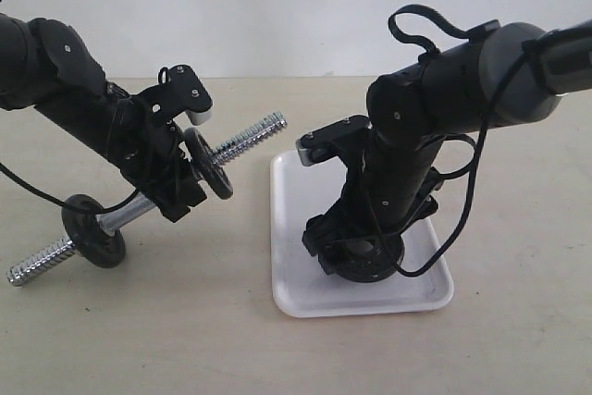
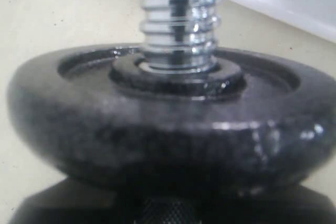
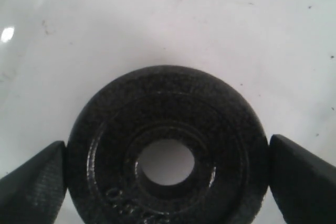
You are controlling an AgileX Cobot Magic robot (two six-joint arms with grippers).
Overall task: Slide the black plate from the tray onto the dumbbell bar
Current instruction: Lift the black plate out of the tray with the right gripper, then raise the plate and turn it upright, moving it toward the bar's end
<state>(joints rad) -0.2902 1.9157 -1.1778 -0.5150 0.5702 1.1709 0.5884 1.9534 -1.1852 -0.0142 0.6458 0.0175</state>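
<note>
The dumbbell bar [image 1: 248,139] hangs tilted above the table, and my left gripper [image 1: 166,190] is shut on its middle. Two black discs sit on it, one [image 1: 92,228] low on the left and one [image 1: 209,163] just past the gripper. The left wrist view is filled by that nearer disc [image 2: 168,145], with the bar's bare threaded end [image 2: 178,19] rising from it. The black plate [image 1: 372,264] lies flat in the white tray [image 1: 289,228]. My right gripper [image 1: 356,256] reaches straight down onto it. Its fingers [image 3: 37,177] press the rim of the black plate [image 3: 168,98] on both sides.
The tray [image 2: 294,3] lies just beyond the bar's free threaded end. The other threaded end [image 1: 37,265] nearly reaches the tabletop [image 1: 185,330] at the left. A loose black cable [image 1: 462,201] hangs from the right arm over the tray.
</note>
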